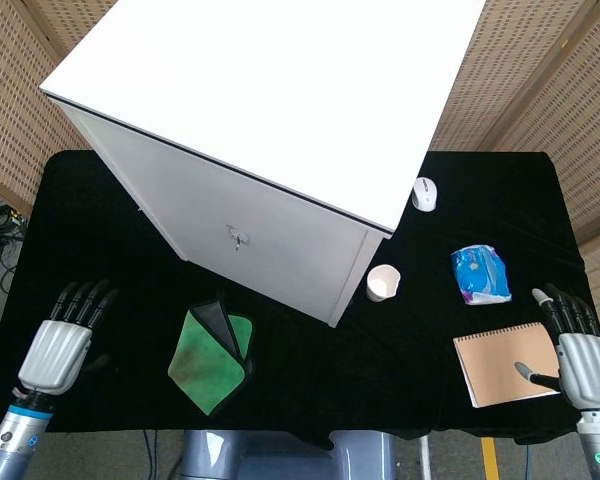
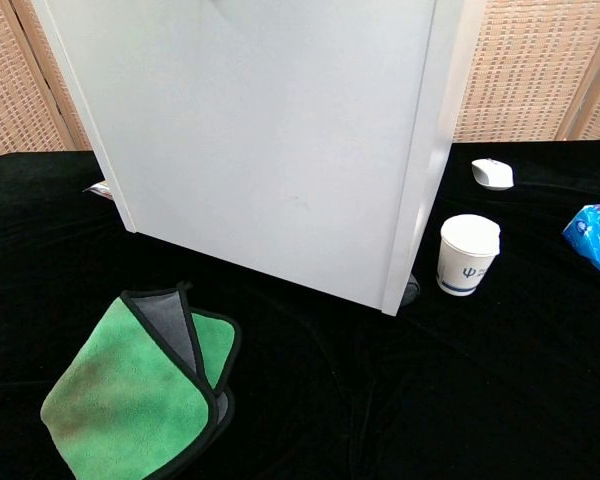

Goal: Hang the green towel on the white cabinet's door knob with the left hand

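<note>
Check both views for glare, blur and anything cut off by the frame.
Head view: the cabinet top is blown out to flat white; the knob is small but sharp; the towel and both hands, left hand and right hand, are in focus. Chest view: even, soft light, no blur; the cabinet's top and the knob fall outside the frame, and neither hand shows.

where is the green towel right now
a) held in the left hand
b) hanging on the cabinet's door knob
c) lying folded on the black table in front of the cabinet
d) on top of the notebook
c: the green towel lies folded on the black table, below the white cabinet, apart from the left hand.
</note>
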You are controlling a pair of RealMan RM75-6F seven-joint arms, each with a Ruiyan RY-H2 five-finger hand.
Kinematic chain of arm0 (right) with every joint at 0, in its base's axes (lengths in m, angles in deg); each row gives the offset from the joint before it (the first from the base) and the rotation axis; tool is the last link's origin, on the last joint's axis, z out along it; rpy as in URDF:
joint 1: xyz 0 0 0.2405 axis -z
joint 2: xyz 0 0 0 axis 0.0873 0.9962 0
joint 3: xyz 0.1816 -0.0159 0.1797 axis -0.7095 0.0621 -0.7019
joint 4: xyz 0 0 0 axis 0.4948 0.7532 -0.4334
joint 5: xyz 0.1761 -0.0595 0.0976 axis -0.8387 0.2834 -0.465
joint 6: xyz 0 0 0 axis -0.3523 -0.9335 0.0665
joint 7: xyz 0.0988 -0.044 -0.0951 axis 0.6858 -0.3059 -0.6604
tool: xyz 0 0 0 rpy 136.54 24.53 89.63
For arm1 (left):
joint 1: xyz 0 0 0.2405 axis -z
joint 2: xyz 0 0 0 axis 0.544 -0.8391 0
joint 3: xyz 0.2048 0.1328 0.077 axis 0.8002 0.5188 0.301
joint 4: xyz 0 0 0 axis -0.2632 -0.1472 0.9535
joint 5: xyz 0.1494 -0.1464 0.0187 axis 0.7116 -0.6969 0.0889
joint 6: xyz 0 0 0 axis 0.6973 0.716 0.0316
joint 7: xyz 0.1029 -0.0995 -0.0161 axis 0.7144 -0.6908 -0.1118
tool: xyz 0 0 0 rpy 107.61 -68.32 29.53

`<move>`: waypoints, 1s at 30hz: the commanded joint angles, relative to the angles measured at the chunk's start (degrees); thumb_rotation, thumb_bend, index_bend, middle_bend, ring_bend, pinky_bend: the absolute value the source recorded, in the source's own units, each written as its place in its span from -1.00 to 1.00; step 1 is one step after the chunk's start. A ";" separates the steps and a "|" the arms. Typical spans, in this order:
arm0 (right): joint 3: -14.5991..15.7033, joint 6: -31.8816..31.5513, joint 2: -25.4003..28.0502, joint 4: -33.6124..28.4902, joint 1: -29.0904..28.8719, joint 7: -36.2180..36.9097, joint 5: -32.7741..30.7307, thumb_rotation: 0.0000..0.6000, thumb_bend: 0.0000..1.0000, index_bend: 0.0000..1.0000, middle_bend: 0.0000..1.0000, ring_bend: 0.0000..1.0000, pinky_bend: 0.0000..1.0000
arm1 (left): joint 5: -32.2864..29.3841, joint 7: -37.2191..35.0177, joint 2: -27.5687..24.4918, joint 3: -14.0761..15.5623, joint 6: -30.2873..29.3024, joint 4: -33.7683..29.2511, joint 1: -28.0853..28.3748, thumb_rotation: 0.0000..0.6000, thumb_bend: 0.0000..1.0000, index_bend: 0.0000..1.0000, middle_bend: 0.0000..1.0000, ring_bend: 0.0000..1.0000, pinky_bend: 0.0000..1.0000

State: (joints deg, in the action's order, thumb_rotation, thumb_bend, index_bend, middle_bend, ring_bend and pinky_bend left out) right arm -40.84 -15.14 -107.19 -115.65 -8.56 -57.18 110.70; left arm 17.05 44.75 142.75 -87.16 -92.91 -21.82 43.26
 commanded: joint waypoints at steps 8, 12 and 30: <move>0.09 -0.05 0.30 -0.36 0.12 0.08 0.08 1.00 -0.87 -1.00 -1.00 -1.00 -1.00 | -1.16 3.18 8.32 -1.82 9.91 7.40 6.48 1.00 -0.94 -0.49 0.34 -0.06 -0.20; -0.09 -0.06 0.40 -0.28 0.15 0.53 -0.23 1.00 -0.87 -1.00 -1.00 -1.00 -1.00 | -1.39 4.44 11.70 -2.77 13.14 10.77 9.29 1.00 -0.94 -0.45 0.41 -0.01 -0.15; -0.37 -0.45 0.89 0.06 0.25 2.64 0.02 1.00 -0.87 -1.00 -1.00 -1.00 -1.00 | -8.69 13.84 10.97 -3.76 25.19 10.15 16.52 1.00 -0.93 -1.00 0.24 -0.16 -0.25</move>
State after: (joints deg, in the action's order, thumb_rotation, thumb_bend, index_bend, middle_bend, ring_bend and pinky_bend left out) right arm -41.23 -15.56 -106.28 -115.60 -8.31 -54.52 110.69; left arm 10.05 56.73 155.15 -90.98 -69.20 -10.33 59.01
